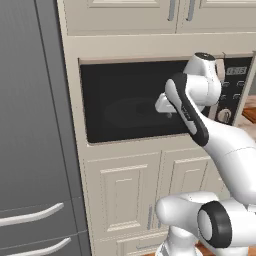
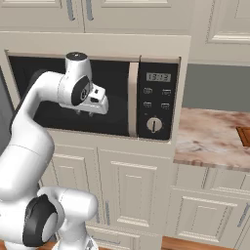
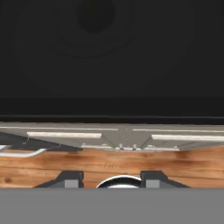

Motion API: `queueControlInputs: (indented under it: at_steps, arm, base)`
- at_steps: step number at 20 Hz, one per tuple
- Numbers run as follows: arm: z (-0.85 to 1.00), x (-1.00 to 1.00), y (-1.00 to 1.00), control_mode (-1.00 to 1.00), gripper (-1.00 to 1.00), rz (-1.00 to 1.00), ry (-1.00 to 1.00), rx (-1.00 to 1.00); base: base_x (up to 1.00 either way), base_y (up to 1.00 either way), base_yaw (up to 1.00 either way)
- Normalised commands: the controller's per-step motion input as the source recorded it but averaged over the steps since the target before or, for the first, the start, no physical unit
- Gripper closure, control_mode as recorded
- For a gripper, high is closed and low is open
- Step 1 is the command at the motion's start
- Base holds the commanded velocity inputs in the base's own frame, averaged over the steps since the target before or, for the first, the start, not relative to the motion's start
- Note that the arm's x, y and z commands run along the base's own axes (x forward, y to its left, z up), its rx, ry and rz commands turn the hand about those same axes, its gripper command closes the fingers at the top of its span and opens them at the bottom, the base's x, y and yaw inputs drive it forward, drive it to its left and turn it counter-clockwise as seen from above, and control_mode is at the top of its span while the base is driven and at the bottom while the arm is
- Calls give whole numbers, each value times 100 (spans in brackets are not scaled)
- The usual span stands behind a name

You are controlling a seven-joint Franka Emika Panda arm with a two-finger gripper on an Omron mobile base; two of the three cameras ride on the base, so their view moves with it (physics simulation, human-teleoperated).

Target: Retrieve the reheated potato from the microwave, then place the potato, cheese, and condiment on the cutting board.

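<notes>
My gripper [image 2: 90, 113], open and empty, hangs before the microwave [image 2: 122, 97] glass; door closed; next: reach its edge at three o'clock.

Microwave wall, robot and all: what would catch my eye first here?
Most striking is the white robot arm, reaching up from the floor so its gripper hangs right in front of the microwave, whose dark glass door is closed. Next, the black control panel right of the door, and the marble counter beyond it.

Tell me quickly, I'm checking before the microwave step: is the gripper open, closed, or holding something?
Gripper: jaws open, holding nothing, in front of the dark glass door of the beige-framed microwave.
</notes>
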Motion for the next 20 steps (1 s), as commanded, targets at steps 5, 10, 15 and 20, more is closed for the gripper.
queueControlInputs:
  at_steps: [5,10,15,20]
  arm:
    - [0,-14,-6,-100,-100,-1,-2,6]
    - [0,-36,-14,-100,-100,0,-30,0]
    - [5,-27,-24,-100,-100,0,-31,-1]
    - [12,-28,-47,-100,-100,0,-26,-4]
  base:
    - [0,0,0]
    - [0,0,0]
    - [0,0,0]
    - [0,0,0]
